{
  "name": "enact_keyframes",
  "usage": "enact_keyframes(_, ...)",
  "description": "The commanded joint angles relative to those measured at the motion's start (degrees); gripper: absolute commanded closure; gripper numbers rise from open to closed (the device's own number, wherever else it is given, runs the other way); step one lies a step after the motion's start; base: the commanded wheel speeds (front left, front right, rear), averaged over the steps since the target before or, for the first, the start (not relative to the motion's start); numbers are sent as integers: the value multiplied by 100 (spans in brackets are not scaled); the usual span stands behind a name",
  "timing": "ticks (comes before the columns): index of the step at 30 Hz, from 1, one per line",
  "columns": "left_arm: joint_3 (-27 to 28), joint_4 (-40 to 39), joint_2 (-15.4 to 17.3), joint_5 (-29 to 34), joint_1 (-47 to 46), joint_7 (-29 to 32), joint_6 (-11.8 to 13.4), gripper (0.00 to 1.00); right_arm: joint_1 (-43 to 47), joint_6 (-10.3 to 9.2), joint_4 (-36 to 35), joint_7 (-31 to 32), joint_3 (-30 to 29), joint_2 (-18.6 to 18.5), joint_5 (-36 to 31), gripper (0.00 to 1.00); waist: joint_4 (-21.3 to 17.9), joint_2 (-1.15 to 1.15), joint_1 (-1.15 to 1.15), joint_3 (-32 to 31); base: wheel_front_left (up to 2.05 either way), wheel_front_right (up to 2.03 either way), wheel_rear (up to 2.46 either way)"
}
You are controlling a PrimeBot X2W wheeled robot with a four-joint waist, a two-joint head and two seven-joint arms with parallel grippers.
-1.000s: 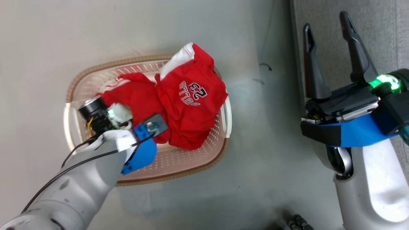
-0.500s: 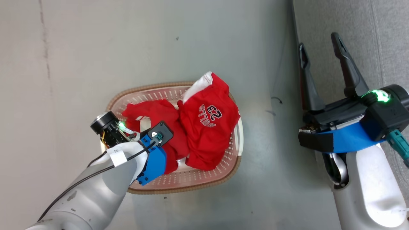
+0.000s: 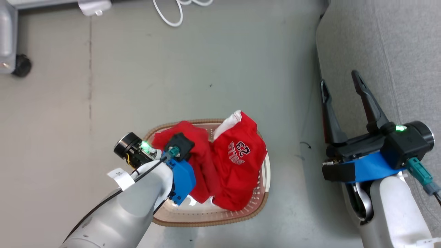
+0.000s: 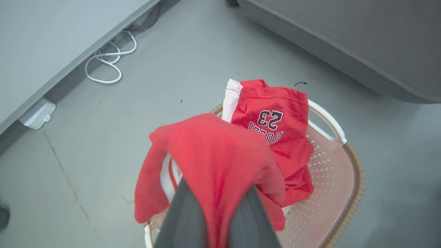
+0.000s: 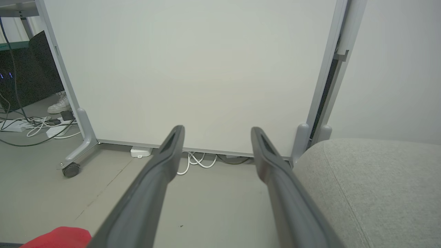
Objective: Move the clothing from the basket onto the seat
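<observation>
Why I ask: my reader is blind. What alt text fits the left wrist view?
The left hand pinches a plain red garment above a cream basket, where a red "BULLS 23" garment lies. A grey sofa stands beyond.

You count two red garments: one plain garment (image 4: 213, 151) and one printed garment (image 3: 241, 162). You have one basket (image 3: 206, 216), one sofa (image 3: 386, 51) and two grippers, the left gripper (image 4: 217, 187) and the right gripper (image 3: 338, 77). In the head view the floor gives you one looped white cable (image 3: 171, 24), one white box (image 3: 93, 6) and one castor (image 3: 21, 65).
</observation>
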Motion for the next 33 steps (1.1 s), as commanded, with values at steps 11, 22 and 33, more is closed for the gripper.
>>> enact_keyframes(11, 1304, -1495, 396, -20, 635, -42, 150, 100, 550, 3, 177, -20, -66, -23, 37, 0, 158, 0, 1, -1068, 0, 0, 0)
enact_keyframes(22, 2142, -2372, 477, 266, 939, -43, 190, 100, 897, 3, 256, -20, -101, -22, 73, 0, 230, 0, 1, -1622, 0, 0, 0)
enact_keyframes(33, 2632, -3207, 384, 550, 787, -43, 103, 100, 1120, 3, 294, -20, -63, -22, 146, 0, 266, 0, 1, -2041, 0, 0, 0)
